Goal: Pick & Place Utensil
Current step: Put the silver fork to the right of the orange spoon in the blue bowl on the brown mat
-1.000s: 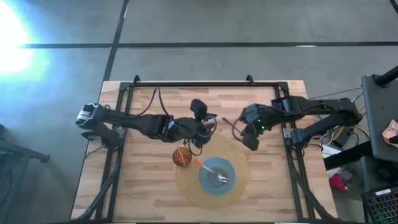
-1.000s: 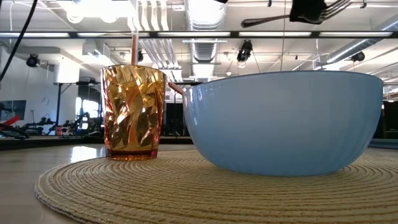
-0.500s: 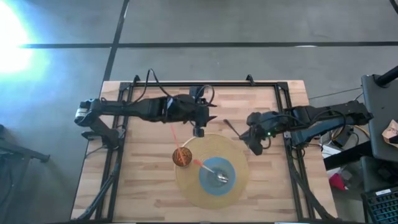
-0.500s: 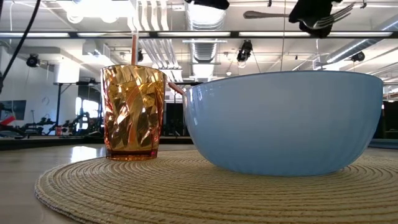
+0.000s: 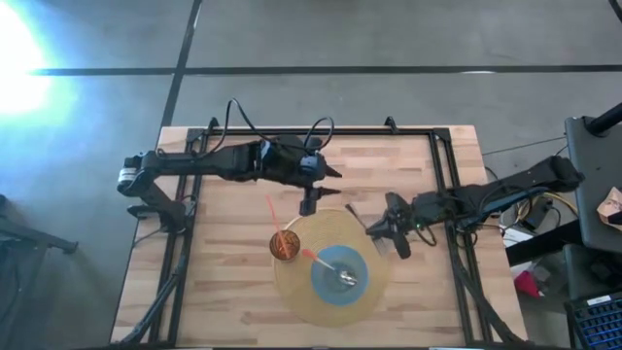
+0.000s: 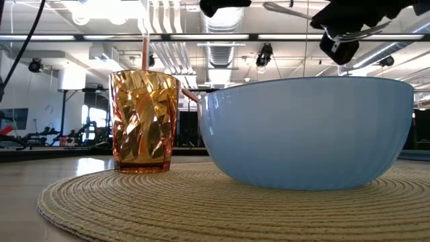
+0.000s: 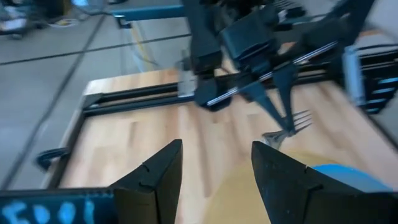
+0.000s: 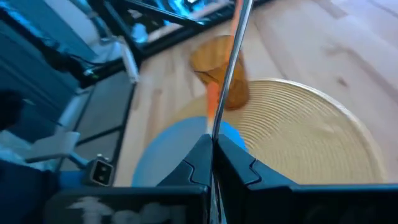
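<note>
My right gripper hangs above the far right rim of the round woven placemat, shut on a metal fork. The fork's tines stick out on one side and its handle on the other. My left gripper hovers open and holding nothing over the bare wood beyond the mat's far edge, its fingers facing the fork. On the mat stand an amber cup holding orange sticks and a blue bowl with a metal utensil inside. My right gripper pinches the fork's handle between its two shut fingers, on the stretch nearer the tines. The long free end of the handle runs forward past the fingertips, toward my left gripper. The fork is lifted clear, above the bowl's rim height.
A black metal frame runs along the table's far edge and down both sides. Bare wood lies left of the mat and along the far edge.
My right gripper has come down with the fork, its arm folding back toward the table's right edge; the fork stays in the hold and sits lower over the bowl. My left gripper, still open, has turned nearly in place.
</note>
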### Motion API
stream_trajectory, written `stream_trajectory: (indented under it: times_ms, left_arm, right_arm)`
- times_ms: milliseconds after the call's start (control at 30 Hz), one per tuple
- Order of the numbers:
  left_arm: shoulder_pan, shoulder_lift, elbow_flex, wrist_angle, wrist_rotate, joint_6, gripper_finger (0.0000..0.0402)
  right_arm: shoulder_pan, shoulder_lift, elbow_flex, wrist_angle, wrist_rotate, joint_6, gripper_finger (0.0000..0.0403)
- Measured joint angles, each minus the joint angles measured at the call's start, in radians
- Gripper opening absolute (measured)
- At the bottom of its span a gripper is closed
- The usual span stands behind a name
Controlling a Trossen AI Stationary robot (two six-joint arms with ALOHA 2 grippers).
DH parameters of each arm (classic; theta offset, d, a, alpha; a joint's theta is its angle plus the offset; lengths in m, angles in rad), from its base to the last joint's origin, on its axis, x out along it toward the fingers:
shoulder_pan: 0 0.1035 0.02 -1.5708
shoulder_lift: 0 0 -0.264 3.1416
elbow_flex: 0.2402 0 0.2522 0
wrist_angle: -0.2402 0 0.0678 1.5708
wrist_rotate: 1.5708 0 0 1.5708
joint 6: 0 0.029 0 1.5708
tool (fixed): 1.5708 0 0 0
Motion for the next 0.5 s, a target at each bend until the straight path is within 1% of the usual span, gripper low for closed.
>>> stream_trajectory:
  times_ms: [133,267,367,500]
  left_arm:
    - [0.000,0.000,-0.002,0.000,0.091,-0.035,0.0186]
    - [0.000,-0.001,-0.012,0.001,0.158,-0.059,0.0186]
    - [0.000,-0.001,-0.034,0.026,0.160,-0.066,0.0186]
    - [-0.004,-0.001,-0.095,0.148,0.166,-0.084,0.0186]
  right_arm:
    - [0.055,-0.003,-0.071,0.137,0.060,-0.010,0.0008]
    - [0.112,-0.003,-0.120,0.266,0.149,-0.077,0.0008]
    - [0.151,-0.001,-0.139,0.352,0.235,-0.156,0.0008]
    - [0.190,0.006,-0.156,0.472,0.331,-0.289,0.0008]
